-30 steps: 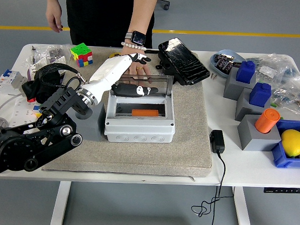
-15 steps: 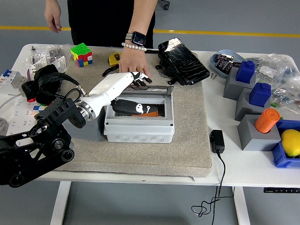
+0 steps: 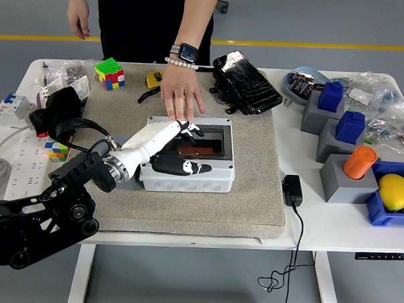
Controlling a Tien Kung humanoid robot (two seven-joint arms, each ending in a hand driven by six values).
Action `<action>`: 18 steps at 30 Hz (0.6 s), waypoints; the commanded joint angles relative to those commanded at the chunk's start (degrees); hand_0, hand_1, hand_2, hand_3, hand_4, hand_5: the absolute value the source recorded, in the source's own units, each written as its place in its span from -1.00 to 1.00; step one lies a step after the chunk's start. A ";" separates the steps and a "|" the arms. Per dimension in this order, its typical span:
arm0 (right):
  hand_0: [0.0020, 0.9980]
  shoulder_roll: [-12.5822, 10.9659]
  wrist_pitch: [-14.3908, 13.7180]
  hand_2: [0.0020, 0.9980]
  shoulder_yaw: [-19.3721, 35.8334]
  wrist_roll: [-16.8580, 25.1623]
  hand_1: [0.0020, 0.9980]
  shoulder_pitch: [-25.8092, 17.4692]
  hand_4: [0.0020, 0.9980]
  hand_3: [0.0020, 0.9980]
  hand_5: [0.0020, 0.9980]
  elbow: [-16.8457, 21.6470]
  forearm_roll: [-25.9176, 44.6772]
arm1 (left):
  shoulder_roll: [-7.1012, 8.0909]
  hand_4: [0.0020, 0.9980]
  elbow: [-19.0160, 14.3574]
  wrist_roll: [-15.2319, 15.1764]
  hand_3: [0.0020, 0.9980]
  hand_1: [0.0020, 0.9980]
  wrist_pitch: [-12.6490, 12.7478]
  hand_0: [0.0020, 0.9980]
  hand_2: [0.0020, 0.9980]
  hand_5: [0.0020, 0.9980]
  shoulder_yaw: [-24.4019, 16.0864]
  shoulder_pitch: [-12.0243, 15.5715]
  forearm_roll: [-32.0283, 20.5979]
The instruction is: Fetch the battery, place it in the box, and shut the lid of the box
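The grey box (image 3: 187, 183) sits on the grey mat (image 3: 253, 201) with its lid (image 3: 214, 142) down flat. An orange battery (image 3: 200, 151) shows through the lid's clear window, inside the box. My left hand (image 3: 182, 147) comes in from the lower left and lies on top of the lid, fingers spread flat, thumb toward the box's front edge, holding nothing. A person's hand (image 3: 181, 97) with a watch rests on the mat just behind the box, fingertips at its back edge. My right arm is out of view.
A black case (image 3: 247, 83) lies behind the box at the right. A Rubik's cube (image 3: 109, 73) stands at the back left. Grey blocks with blue and orange pieces (image 3: 345, 164), a lemon (image 3: 394, 192) in a blue bin and a power adapter (image 3: 292, 190) are at the right.
My left hand has swung the lid from upright down onto the box and now lies flat on it. The person's hand has stayed behind the box.
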 joint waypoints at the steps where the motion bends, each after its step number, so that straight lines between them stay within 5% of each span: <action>1: 0.16 -0.01 -0.01 0.31 0.15 0.09 0.29 -0.04 0.75 0.09 -0.19 0.11 0.10 | -0.03 1.00 -0.04 -0.11 0.41 0.27 0.06 0.32 0.29 0.25 -0.13 0.08 0.00; 8: 0.16 -0.12 -0.12 0.31 0.27 0.23 0.29 0.14 0.75 0.09 -0.19 0.47 -0.40 | -0.07 1.00 -1.23 -4.05 0.41 0.29 3.00 0.29 0.30 0.26 -2.68 1.46 -1.97; 14: 0.17 0.07 0.01 0.31 -0.17 0.08 0.29 0.14 0.75 0.09 -0.18 0.06 0.03 | -1.02 1.00 -0.78 -14.45 0.42 0.34 9.36 0.31 0.32 0.23 -7.56 5.27 -11.74; 18: 0.17 0.07 0.09 0.31 -0.60 -0.06 0.29 0.10 0.75 0.09 -0.18 -0.32 0.42 | -2.36 1.00 0.25 -22.19 0.42 0.34 11.15 0.31 0.32 0.23 -12.90 9.25 -20.80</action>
